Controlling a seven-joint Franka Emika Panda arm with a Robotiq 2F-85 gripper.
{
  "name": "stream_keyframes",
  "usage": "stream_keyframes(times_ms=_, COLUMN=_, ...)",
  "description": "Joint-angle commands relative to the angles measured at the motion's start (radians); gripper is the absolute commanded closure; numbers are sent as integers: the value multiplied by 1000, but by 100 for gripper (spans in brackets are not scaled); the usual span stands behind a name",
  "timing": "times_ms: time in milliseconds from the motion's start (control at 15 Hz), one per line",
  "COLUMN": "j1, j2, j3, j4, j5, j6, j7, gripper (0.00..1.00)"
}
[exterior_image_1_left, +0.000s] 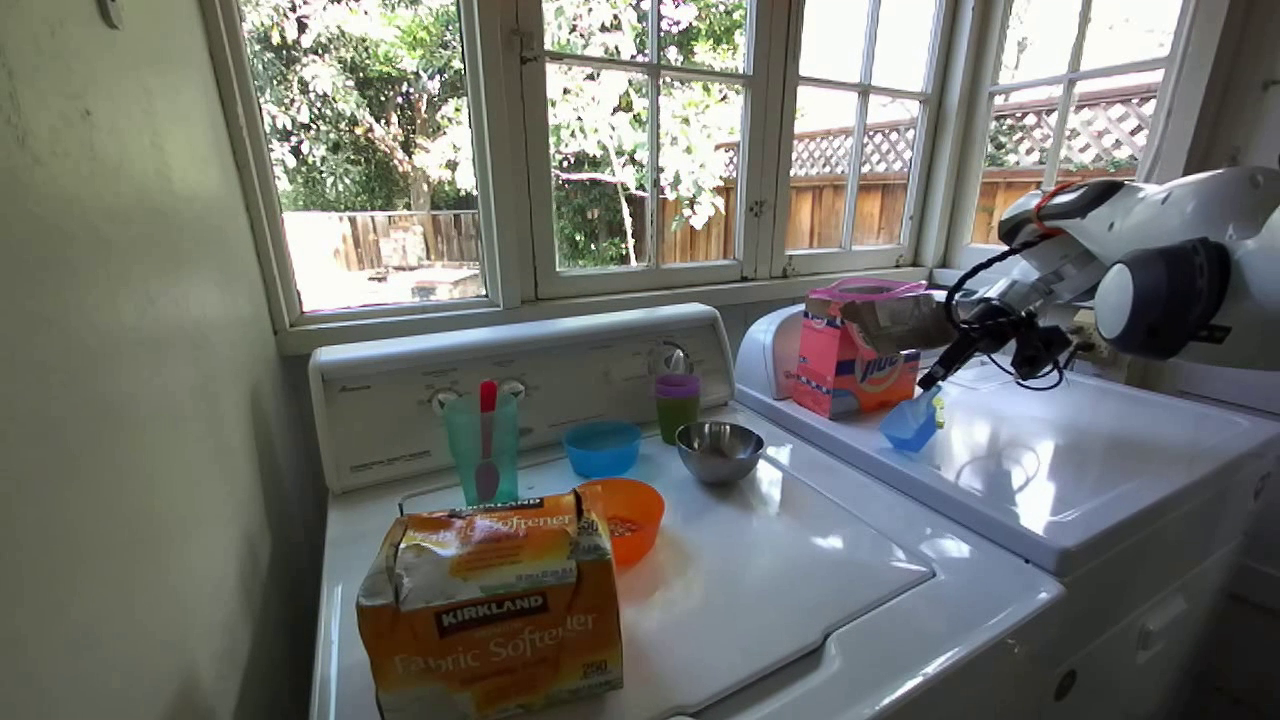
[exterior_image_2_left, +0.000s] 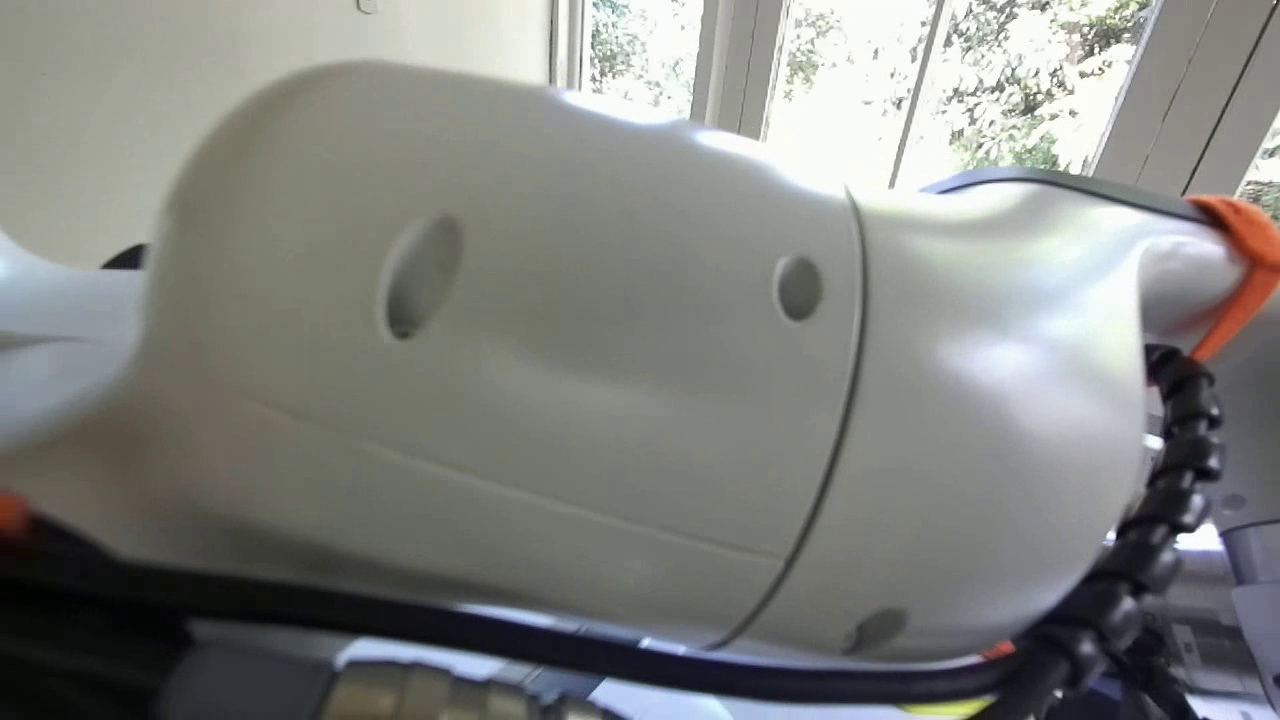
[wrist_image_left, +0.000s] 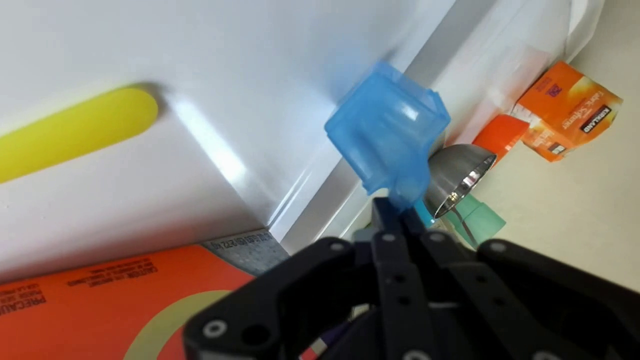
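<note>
Pinching the scoop (wrist_image_left: 387, 127) tight between clenched fingers (wrist_image_left: 386, 220) near the Tide box (exterior_image_1_left: 850, 382), apparently mid-carry, and needing steadiness next.

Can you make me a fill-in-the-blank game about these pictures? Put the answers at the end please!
1. The gripper is shut on a ____ scoop.
2. The top of the spoon in the teal cup is ____.
3. The brand name in white capitals on the softener box is ____.
4. The bowl closest to the softener box is ____.

Missing words: blue; red; KIRKLAND; orange.
</note>
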Motion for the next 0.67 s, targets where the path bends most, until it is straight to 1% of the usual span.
stream_keyframes(times_ms=0, j1=11, j2=44, j3=-4, j4=57, j5=-24, j6=18, j7=-66, gripper=99)
stream_keyframes(times_ms=133, j1=10, j2=44, j3=-7, j4=61, j5=-33, j6=2, j7=-105, gripper=99)
stream_keyframes(times_ms=200, j1=-14, j2=85, j3=53, j4=135, j5=-80, j6=-23, j7=-78, gripper=93)
stream_keyframes(times_ms=267, j1=-18, j2=87, j3=63, j4=141, j5=-93, j6=-23, j7=-82, gripper=69)
stream_keyframes(times_ms=400, j1=-26, j2=101, j3=92, j4=167, j5=-129, j6=-18, j7=-71, gripper=67)
stream_keyframes(times_ms=467, j1=-29, j2=96, j3=105, j4=158, j5=-144, j6=-8, j7=-71, gripper=60)
stream_keyframes(times_ms=533, j1=-31, j2=49, j3=114, j4=76, j5=-164, j6=24, j7=-92, gripper=53)
stream_keyframes(times_ms=600, j1=-35, j2=50, j3=124, j4=78, j5=-178, j6=28, j7=-88, gripper=47)
